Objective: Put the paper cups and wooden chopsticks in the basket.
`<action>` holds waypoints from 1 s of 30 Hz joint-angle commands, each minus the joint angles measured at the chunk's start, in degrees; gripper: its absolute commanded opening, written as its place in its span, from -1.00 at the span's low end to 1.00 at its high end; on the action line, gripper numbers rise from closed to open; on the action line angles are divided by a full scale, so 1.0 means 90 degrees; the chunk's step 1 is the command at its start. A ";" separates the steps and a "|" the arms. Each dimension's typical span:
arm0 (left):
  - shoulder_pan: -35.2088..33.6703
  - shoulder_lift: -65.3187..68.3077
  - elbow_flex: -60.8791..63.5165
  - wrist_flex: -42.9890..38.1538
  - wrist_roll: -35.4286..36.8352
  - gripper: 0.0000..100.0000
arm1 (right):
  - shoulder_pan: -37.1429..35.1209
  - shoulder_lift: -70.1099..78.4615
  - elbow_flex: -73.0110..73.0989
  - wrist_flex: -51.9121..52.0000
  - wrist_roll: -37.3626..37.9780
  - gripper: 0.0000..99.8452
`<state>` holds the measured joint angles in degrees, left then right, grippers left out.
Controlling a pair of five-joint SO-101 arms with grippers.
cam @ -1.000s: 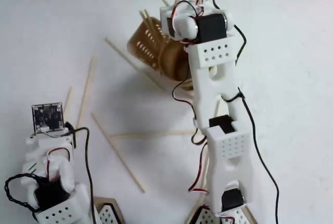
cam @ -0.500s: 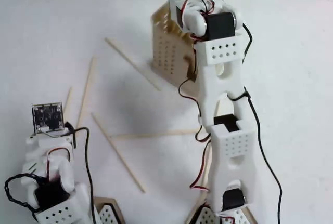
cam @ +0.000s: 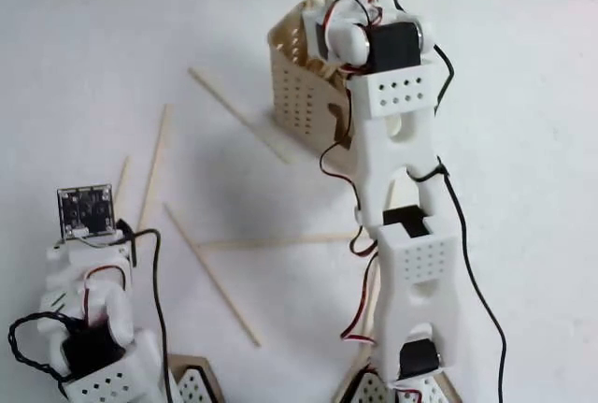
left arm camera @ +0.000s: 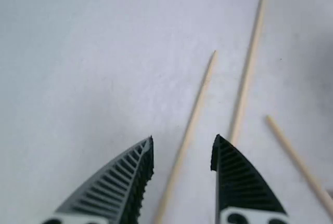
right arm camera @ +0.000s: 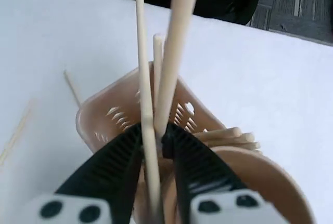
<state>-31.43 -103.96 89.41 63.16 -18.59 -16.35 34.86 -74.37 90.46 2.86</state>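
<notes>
Right claw [right arm camera: 153, 130]: black jaws clamped together on two pale wooden chopsticks [right arm camera: 141, 52]. The right wrist view shows this grip close up, while in the high view the arm's white body covers it.
Held sticks: roughly upright, their lower ends inside the tan perforated plastic basket [right arm camera: 96, 120] [cam: 299, 85].
Basket: upright at the far middle of the white desk [cam: 93, 66].
Cup: a brown paper cup [right arm camera: 276, 174] sits inside the basket beside the sticks.
Left claw [left arm camera: 183, 138]: jaws apart at the near left, low over the desk; a stick lies under the gap, clear of both jaws.
Loose chopsticks [cam: 210, 272]: several scattered flat, left of the basket and nearer.
</notes>
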 commanded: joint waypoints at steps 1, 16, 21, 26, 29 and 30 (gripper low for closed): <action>-0.0024 -0.0063 -0.0039 -0.0029 -0.0068 -0.62 | -0.0015 -0.0298 -0.0225 0.0317 -0.0020 -0.96; -0.0015 -0.0063 -0.0039 -0.0029 -0.0068 -0.62 | -0.0239 -0.1011 -0.0147 0.0894 -0.0020 -0.78; -0.0015 -0.0063 -0.0039 -0.0029 -0.0068 -0.62 | -0.0357 -0.1079 -0.0147 0.0884 -0.0020 -0.76; -0.0015 -0.0063 -0.0039 -0.0029 -0.0068 -0.62 | -0.0435 -0.1236 -0.0195 0.0884 -0.0020 -0.75; -0.0015 -0.0063 -0.0029 -0.0029 -0.0068 -0.62 | -0.0571 -0.1451 -0.0156 0.0884 -0.0020 -0.81; -0.0015 -0.0063 -0.0029 -0.0029 -0.0068 -0.62 | -0.0620 -0.1490 -0.0156 0.0884 -0.0020 -0.82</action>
<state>-31.43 -103.96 89.41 63.16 -18.59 -20.31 25.71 -74.73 98.37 2.86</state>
